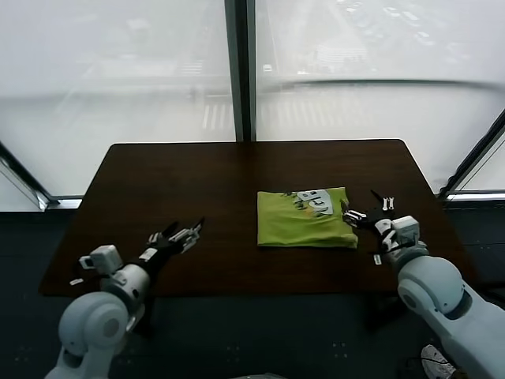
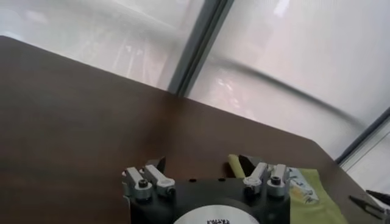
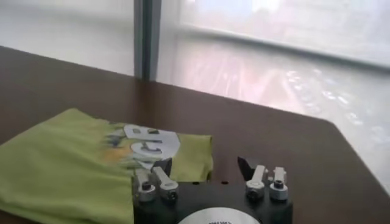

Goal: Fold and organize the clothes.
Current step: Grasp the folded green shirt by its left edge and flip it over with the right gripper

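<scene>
Tall frosted windows stand behind a dark brown desk (image 1: pixel 158 181). On its right half lies the green T-shirt (image 1: pixel 304 221), folded into a compact, nearly square packet, its white print showing at the far right corner.

The right tool (image 1: pixel 364 209) hovers well above the table by the shirt's right edge, not touching the cloth, with its fingers spread wide and nothing between them; the right wrist view shows the shirt (image 3: pixel 67 164) lying flat next to the open jaws, not pinched. That forearm reaches in from the near right, angled toward the far left.

The left tool (image 1: pixel 183 234) hovers over bare wood on the near left, well apart from the shirt, fingers likewise spread and empty, its arm bent in from the near left corner.

Judging by the tidy packet and the freed cloth, the folding looks about done and a release is in hand. What seems left is to draw the right arm clear without snagging the edge, or to square the packet if the far right corner sits loose.
</scene>
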